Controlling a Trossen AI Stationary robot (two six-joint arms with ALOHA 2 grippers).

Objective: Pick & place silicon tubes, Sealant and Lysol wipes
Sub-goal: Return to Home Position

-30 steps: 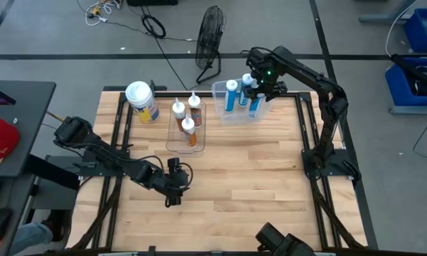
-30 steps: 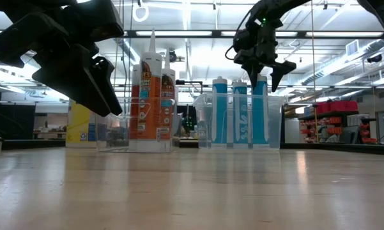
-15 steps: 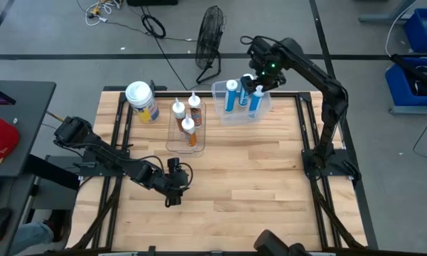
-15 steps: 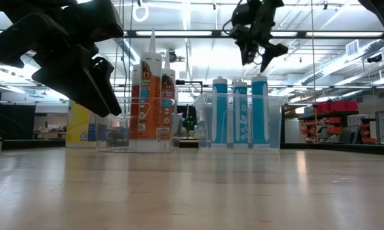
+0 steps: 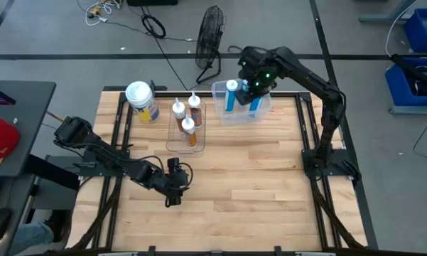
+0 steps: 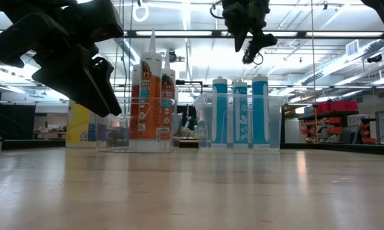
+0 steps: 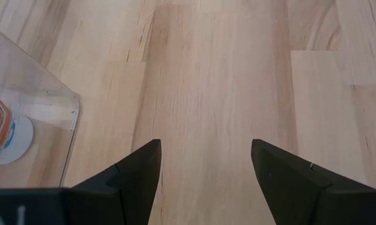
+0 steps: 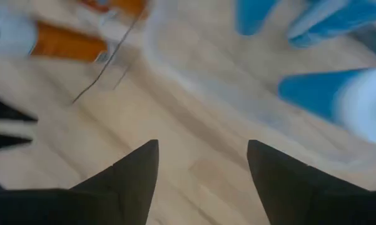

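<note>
High view: Lysol wipes (image 5: 142, 102), right end effector (image 5: 246, 82) apart.

High camera: overhead, facing down at a slant, far enough off to take in the whole table (image 5: 256, 163) and the floor around it, with the bin (image 5: 236, 118) by one edge. Low camera: at tabletop height, on the side opposite the bin (image 6: 204, 124), facing level across the wood to it and the room behind. Left wrist camera: close over bare wood, well apart from the bin, catching a tray (image 7: 53, 103) corner. Right wrist camera: above the bin (image 8: 175, 69), facing down, blurred. The high, low and right wrist views share the bin.
</note>
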